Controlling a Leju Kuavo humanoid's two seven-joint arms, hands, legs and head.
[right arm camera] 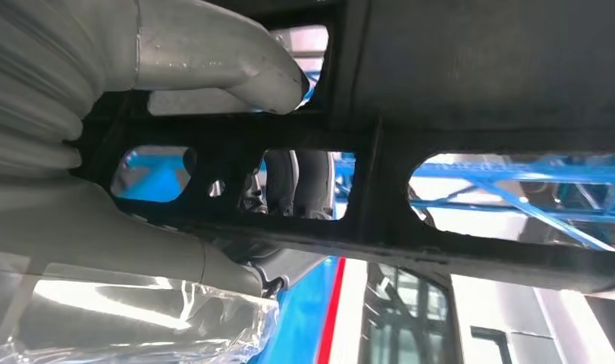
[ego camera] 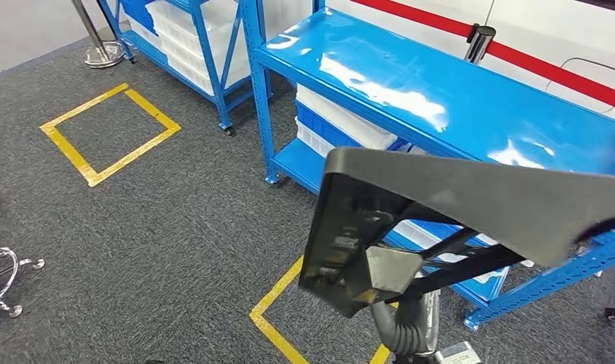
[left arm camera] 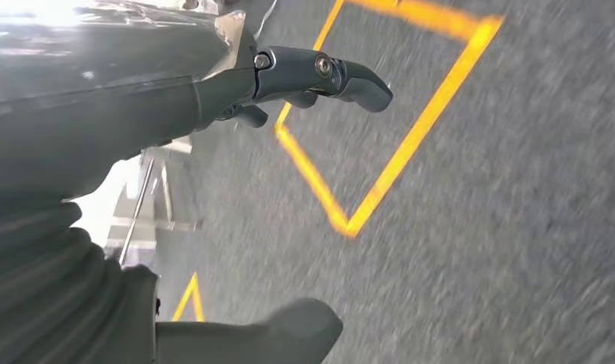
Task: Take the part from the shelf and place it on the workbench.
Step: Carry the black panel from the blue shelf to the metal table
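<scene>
Holding one large dark part (ego camera: 471, 205) at 3 o'clock of our head view, in front of the blue shelf (ego camera: 410, 83). Right hand (right arm camera: 175, 91) grasps its ribbed frame to carry it level; left hand (left arm camera: 319, 76) hangs open, away from it.

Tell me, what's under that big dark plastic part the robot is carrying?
Under the large dark grey plastic part: grey carpet, yellow floor tape, and the blue metal shelf's lower level, partly hidden.

Black part (ego camera: 456, 205) in front of blue shelf (ego camera: 410, 83)
</scene>
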